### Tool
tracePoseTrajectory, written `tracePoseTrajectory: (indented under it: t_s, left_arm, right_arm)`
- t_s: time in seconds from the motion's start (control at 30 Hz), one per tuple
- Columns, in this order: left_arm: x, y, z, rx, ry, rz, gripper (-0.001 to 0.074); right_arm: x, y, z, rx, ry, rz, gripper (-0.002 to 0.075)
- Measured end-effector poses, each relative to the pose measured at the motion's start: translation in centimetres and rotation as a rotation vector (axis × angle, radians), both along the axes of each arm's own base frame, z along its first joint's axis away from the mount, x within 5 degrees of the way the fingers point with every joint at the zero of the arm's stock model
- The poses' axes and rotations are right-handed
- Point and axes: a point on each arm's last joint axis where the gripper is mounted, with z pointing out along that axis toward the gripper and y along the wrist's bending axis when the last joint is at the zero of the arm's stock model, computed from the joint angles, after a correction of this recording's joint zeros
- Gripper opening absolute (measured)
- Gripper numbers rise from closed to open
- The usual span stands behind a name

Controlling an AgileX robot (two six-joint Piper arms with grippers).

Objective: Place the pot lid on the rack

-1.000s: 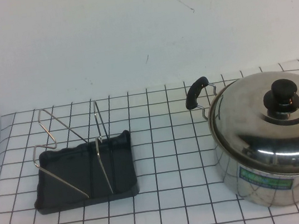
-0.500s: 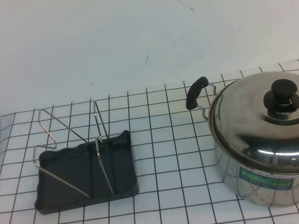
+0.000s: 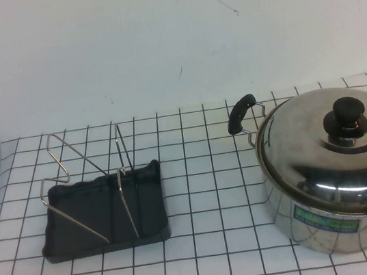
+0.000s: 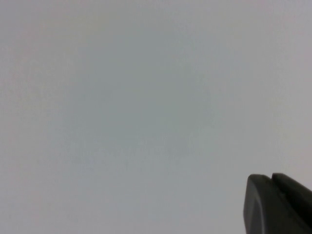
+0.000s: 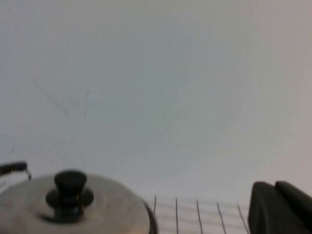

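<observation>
A steel pot lid (image 3: 311, 156) with a black knob (image 3: 349, 116) sits closed on a large steel pot (image 3: 320, 217) at the right of the table. The rack (image 3: 83, 204), a black tray with bent wire dividers, stands at the left and holds nothing. Neither arm shows in the high view. My right gripper (image 5: 274, 184) is raised on the near side of the pot, its fingertips together and holding nothing; the lid (image 5: 107, 209) and its knob (image 5: 69, 192) show in the right wrist view. My left gripper (image 4: 271, 178) faces a blank wall, fingertips together and holding nothing.
The table has a white cloth with a black grid (image 3: 206, 196). The pot's black side handle (image 3: 241, 114) sticks out toward the rack. A white wall stands behind the table. The cloth between rack and pot is bare.
</observation>
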Motion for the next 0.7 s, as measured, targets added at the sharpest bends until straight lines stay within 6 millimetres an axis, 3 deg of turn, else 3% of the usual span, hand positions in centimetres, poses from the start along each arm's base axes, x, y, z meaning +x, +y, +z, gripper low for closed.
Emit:
tracePoseTrajectory:
  t_s: [0.2, 0.33, 0.47, 0.7]
  left_arm:
    - [-0.3, -1.1, 2.6, 0.069, 0.271, -0.118, -0.0003]
    - [-0.2, -1.6, 4.9, 0.103, 0.412, -0.161, -0.0002]
    - [0.9, -1.9, 6.2, 0.136, 0.552, -0.187, -0.0002]
    - [3.7, -2.3, 6.3, 0.09, 0.639, -0.224, -0.0003]
  right_arm:
    - [1.3, 0.7, 0.2, -0.124, 0.327, 0.093, -0.0003]
    - [3.0, 1.7, -0.1, -0.178, 0.423, 0.234, -0.0003]
    - [5.1, 3.0, -0.2, -0.242, 0.435, 0.413, -0.0003]
    - [10.2, 4.5, -0.1, -0.259, 0.296, 0.614, 0.0001]
